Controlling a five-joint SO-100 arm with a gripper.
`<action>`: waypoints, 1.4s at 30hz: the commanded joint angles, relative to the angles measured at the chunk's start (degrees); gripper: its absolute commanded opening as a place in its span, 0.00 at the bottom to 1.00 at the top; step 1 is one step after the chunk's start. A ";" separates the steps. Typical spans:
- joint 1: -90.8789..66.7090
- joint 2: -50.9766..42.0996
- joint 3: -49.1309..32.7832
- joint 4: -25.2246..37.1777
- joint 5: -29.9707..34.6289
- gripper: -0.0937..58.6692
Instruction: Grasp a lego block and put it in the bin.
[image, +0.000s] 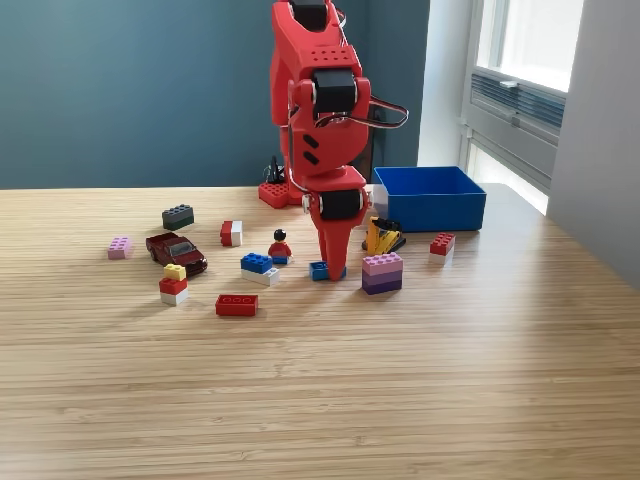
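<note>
**Block under the claw — grip unconfirmed, neighbours close**

Small blue block (319, 270) sits on the counter (400, 380), near mid-scene, directly at the tip of the red claw (330, 265). Claw points straight down, its fingers overlapping the block's right side in the exterior view. Whether the fingers are clenched on the block or merely parted around it, cannot tell from this angle.

Risks from here:
- Contact looks off-centre. If only a corner is pinched, block could twist out or drop on the lift.
- Pink-and-purple stack (382, 272) stands just beside the claw on the exterior view's right; a sideways swing toward the bin could knock it.
- Blue-and-white block (259, 267) and a small figure (279, 246) lie near on the other side; a push rather than a grasp would shove the target into them.
- Bin (432, 197) sits behind and to the exterior view's right, with a yellow-black piece (382, 236) on the way; a low carry might clip it or the bin's front wall.
</note>
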 joint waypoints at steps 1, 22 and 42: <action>0.62 0.70 -1.41 5.54 0.70 0.00; -15.82 14.50 -28.04 35.95 3.69 0.00; -58.27 18.37 -15.56 38.41 13.45 0.01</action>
